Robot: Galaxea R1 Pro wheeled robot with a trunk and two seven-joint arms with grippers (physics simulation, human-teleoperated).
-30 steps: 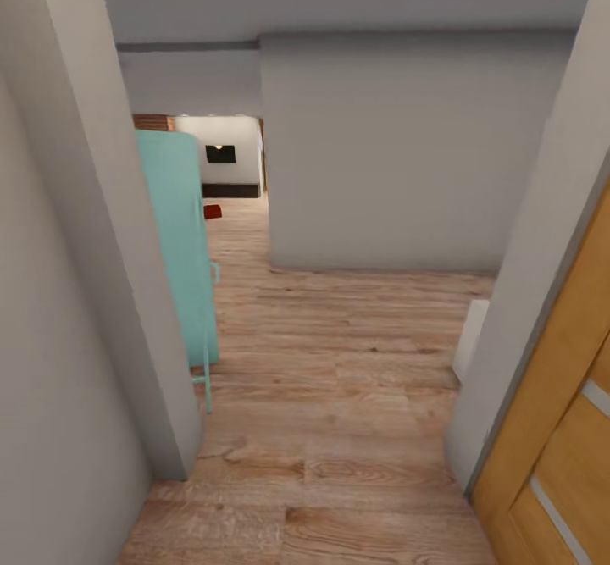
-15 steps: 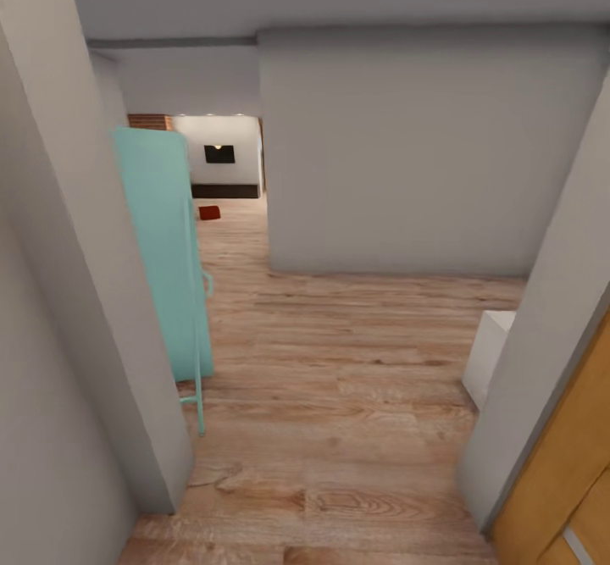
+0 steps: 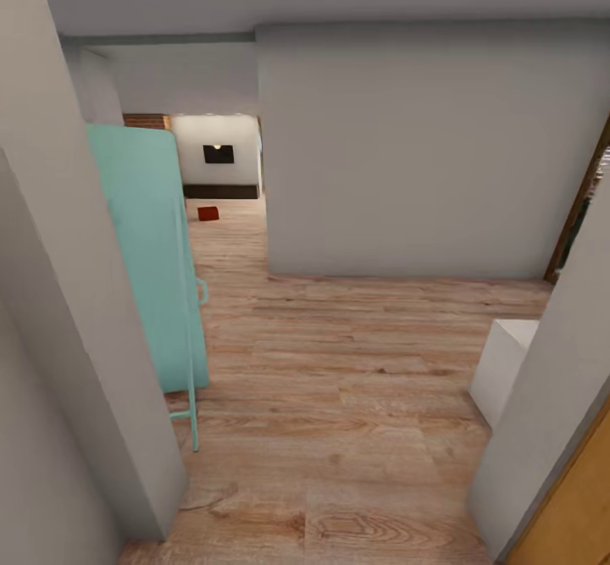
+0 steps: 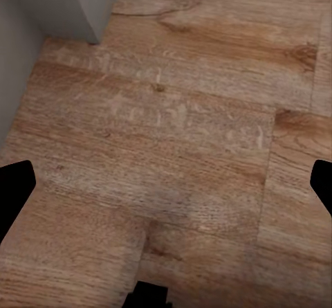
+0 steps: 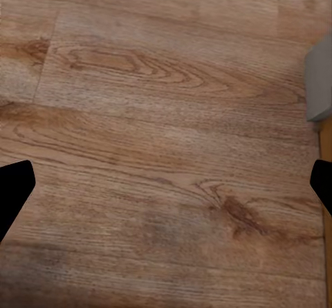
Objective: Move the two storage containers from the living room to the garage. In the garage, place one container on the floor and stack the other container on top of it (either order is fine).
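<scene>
One red-orange storage container (image 3: 207, 213) shows small and far off on the wood planks, past the opening at the end of the hallway. In the left wrist view, my left gripper (image 4: 166, 183) is open above bare wood planks, its black fingertips (image 4: 14, 190) at the picture's two sides. My right gripper (image 5: 166, 187) is open in the same way over wood planks, with nothing between its fingers (image 5: 14, 190). The garage and its concrete floor are out of view.
A teal panel on thin legs (image 3: 157, 268) leans by the grey wall corner (image 3: 93, 336) on the left. On the right stand a white box (image 3: 504, 366), a grey door jamb (image 3: 551, 396) and the edge of an orange-brown door (image 3: 580, 514). A grey wall block (image 3: 424, 150) faces me.
The camera has moved forward toward the doorway. The orange-brown door has slid almost out at the lower right, and more of the white box and the far red container shows.
</scene>
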